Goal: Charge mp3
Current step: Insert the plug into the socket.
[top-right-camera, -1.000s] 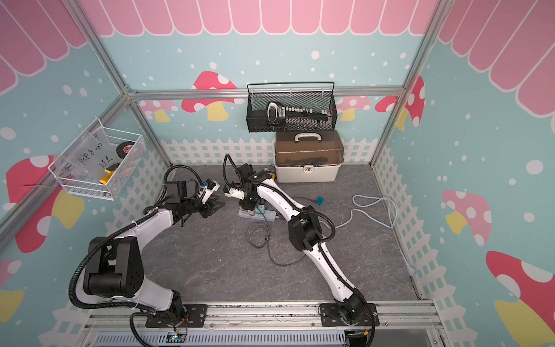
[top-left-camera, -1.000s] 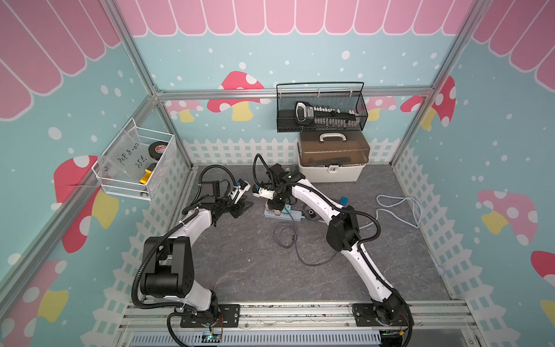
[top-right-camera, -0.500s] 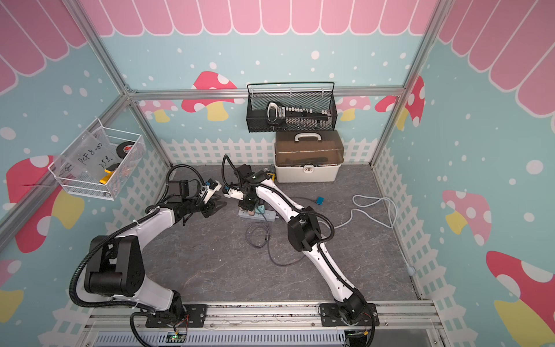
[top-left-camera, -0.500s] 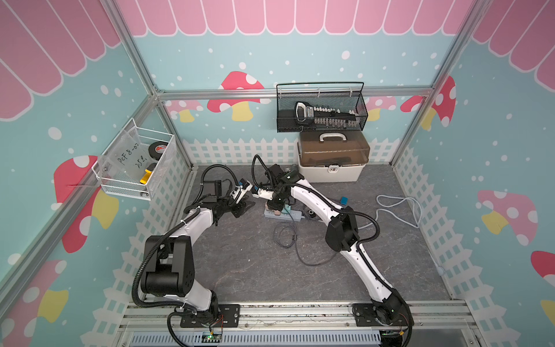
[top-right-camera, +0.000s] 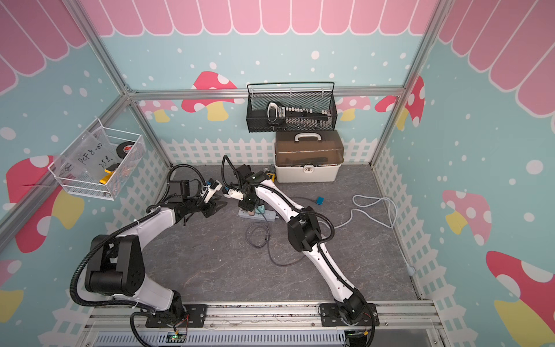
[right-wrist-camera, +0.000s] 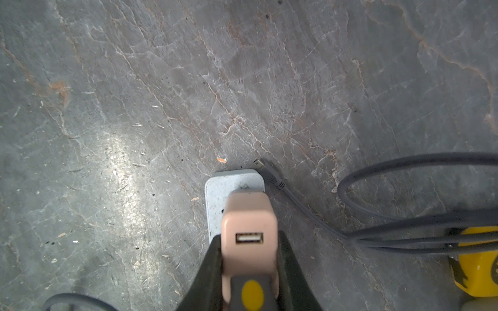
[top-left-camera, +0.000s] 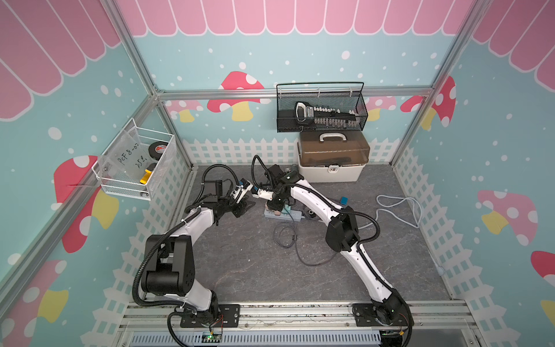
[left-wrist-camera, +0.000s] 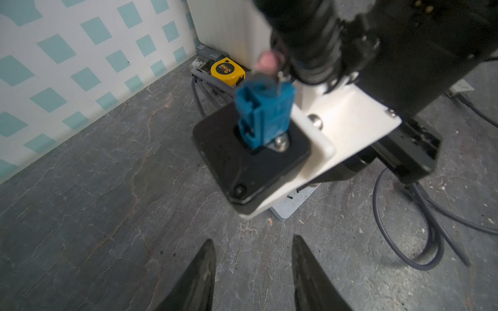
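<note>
R gripper (right-wrist-camera: 249, 242) squeezes the pink charger (right-wrist-camera: 249, 220), L gripper (left-wrist-camera: 252, 239) is spread apart & empty, so if I push crooked the power strip (right-wrist-camera: 215, 194) may slide.

Close-up: right gripper (right-wrist-camera: 249, 239), black fingers (right-wrist-camera: 213, 269) pressed on both sides of a pink charger (right-wrist-camera: 249, 215), USB port (right-wrist-camera: 249, 238) facing the lens. Under the charger: end of a pale grey power strip (right-wrist-camera: 215, 194). Just beside the charger, a grey cable's small plug (right-wrist-camera: 269, 172) lies loose on the grey marbled tabletop (right-wrist-camera: 161, 94). Cable loops (right-wrist-camera: 404, 161) near the charger; yellow tape measure (right-wrist-camera: 474, 269) beyond them, partly out of shot.
</note>
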Available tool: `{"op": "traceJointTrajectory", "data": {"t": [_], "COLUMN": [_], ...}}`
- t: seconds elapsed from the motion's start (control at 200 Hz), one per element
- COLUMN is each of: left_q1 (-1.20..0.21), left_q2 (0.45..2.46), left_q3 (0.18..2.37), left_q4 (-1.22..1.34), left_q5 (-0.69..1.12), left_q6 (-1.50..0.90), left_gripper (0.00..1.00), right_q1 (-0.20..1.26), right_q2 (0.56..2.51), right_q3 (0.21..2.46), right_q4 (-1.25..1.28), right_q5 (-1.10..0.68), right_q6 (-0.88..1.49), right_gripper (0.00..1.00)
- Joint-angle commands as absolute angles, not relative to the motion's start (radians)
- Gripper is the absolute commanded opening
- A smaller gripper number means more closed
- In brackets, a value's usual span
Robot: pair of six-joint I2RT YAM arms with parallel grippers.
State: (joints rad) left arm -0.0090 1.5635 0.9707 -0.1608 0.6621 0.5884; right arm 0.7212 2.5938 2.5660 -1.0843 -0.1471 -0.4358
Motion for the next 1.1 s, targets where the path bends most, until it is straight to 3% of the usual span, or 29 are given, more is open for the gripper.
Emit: {"op": "traceJointTrajectory", "data": {"t": [0.0, 0.235, 0.455, 0.805, 1.096], "left_q1": [-0.014, -0.015, -0.030, -0.082, -0.112], "left_q2": [1.520, 1.468, 1.425, 1.469, 1.465], "left_q3": [0.975, 0.937, 0.887, 0.821, 0.806], "left_q4": [-0.156, -0.108, -0.026, 0.091, 0.093], "left_q5": [0.630, 0.598, 0.532, 0.344, 0.305], "left_q6": [0.541, 0.452, 0.293, -0.036, -0.070], "left_gripper": [0.44, 0.44, 0.44, 0.43, 0.43], "right_q1": [0.697, 0.691, 0.690, 0.691, 0.689], "right_q2": [2.688, 2.604, 2.551, 2.472, 2.476], "right_q3": [2.500, 2.496, 2.484, 2.345, 2.333], "right_q4": [-1.341, -1.214, -1.122, -1.017, -0.974], "right_q5": [-0.030, -0.075, -0.100, -0.128, -0.200], "right_q6": [-0.401, -0.354, -0.331, -0.459, -0.539], "right_gripper": [0.14, 0.38, 0.47, 0.51, 0.51]}}
